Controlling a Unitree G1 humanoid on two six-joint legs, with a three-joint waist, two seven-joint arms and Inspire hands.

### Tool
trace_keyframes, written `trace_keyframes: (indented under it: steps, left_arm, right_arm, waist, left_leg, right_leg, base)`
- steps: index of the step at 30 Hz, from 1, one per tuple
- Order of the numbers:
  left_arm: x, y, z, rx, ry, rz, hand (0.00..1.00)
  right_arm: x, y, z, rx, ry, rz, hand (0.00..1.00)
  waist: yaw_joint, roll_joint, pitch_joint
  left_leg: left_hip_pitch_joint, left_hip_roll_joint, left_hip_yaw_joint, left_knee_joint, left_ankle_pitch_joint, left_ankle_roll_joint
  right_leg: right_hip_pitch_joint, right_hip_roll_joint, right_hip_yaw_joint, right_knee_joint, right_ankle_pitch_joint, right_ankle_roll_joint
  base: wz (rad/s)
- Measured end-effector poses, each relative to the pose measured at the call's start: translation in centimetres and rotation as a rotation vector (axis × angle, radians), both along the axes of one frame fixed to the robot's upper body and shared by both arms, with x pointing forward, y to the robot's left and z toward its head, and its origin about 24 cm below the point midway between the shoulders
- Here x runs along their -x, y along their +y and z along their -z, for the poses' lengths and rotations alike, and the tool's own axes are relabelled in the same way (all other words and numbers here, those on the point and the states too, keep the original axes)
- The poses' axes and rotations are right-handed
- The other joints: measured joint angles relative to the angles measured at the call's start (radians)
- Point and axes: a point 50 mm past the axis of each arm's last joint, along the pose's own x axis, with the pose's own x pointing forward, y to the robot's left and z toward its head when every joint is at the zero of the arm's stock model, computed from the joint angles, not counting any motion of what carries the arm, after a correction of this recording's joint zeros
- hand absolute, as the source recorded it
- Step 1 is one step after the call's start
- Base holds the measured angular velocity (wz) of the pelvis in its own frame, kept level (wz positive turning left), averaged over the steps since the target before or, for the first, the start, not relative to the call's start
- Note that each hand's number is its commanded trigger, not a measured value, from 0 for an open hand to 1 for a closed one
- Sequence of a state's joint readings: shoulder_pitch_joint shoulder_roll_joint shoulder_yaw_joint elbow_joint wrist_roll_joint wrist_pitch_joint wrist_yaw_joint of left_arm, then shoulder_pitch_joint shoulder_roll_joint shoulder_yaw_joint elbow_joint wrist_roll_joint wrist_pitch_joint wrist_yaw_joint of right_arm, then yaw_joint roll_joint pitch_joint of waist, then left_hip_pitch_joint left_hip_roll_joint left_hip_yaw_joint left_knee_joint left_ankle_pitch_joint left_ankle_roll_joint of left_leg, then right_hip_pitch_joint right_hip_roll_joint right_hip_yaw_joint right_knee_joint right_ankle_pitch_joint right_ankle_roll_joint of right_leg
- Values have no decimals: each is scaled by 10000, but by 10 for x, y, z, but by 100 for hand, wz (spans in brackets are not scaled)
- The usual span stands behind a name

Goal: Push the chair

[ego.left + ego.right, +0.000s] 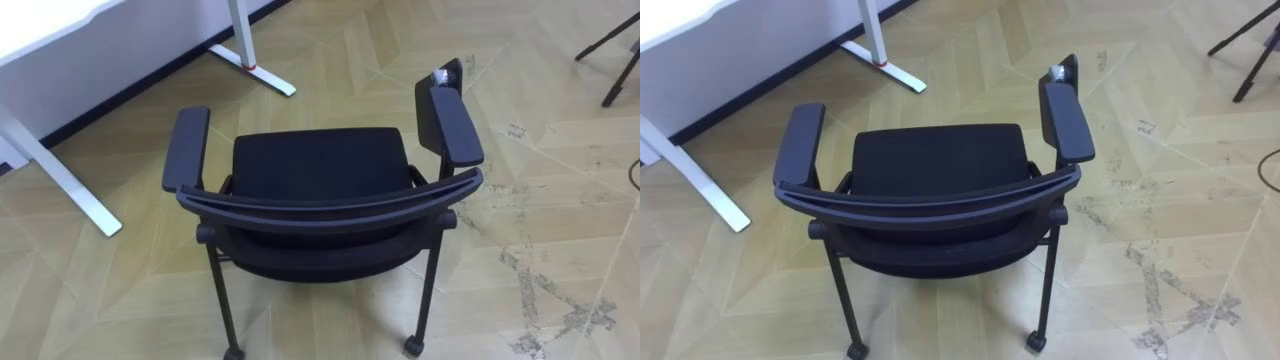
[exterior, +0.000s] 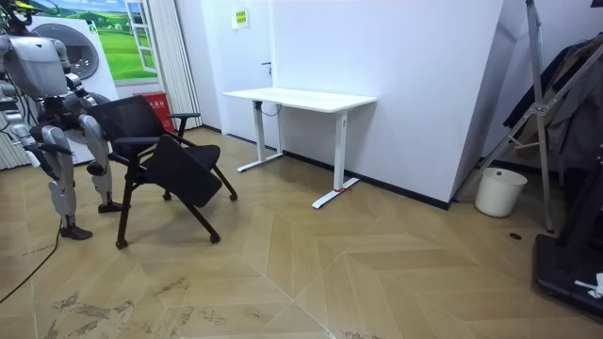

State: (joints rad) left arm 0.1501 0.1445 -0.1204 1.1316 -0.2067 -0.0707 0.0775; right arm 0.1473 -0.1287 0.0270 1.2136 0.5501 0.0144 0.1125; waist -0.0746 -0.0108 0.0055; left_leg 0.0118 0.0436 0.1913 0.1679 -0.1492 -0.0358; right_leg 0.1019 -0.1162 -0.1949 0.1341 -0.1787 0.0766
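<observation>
**A:** Where is the black armchair found?

**B:** It is seen on the parquet floor, directly before the robot. Its curved backrest is turned toward the robot and its seat toward the white desk. In the room view the robot is shown standing upright behind it, at the room view's left.

**A:** Is the desk touched by it?

**B:** No. A stretch of floor is seen between the armchair and the desk's foot.

**A:** What can be said of the left hand and the right hand?

**B:** Whether they are opened or closed cannot be told. The backrest's top rail, the left armrest and the right armrest are seen bare, with nothing laid on them.

**A:** What else is noted?

**B:** Grey scuff marks are spread over the floor to the robot's right. Dark tripod legs are seen beyond them. A white bucket is set by the wall, well apart from the armchair.
</observation>
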Motion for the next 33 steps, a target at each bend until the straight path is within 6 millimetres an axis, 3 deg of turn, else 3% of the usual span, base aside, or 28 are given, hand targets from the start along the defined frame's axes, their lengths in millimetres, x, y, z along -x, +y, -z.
trace_keyframes:
  steps: [26,33]
  left_arm:
    - [5,-1,1,-133,284,-624,0]
    - [14,14,-1,-1079,441,-1367,0]
  right_arm:
    - [2,-3,0,373,480,496,0]
    - [10,-6,0,508,641,708,0]
  waist:
    - [-23,57,-18]
    - [-7,115,-10]
  left_leg:
    - [101,-3,-12,-1,-16,26]
    - [348,-3,-12,2,-57,35]
  right_leg:
    - [103,0,-28,152,2,-2]
    - [286,-2,-8,158,-9,15]
  base:
    - [0]
    - [0]
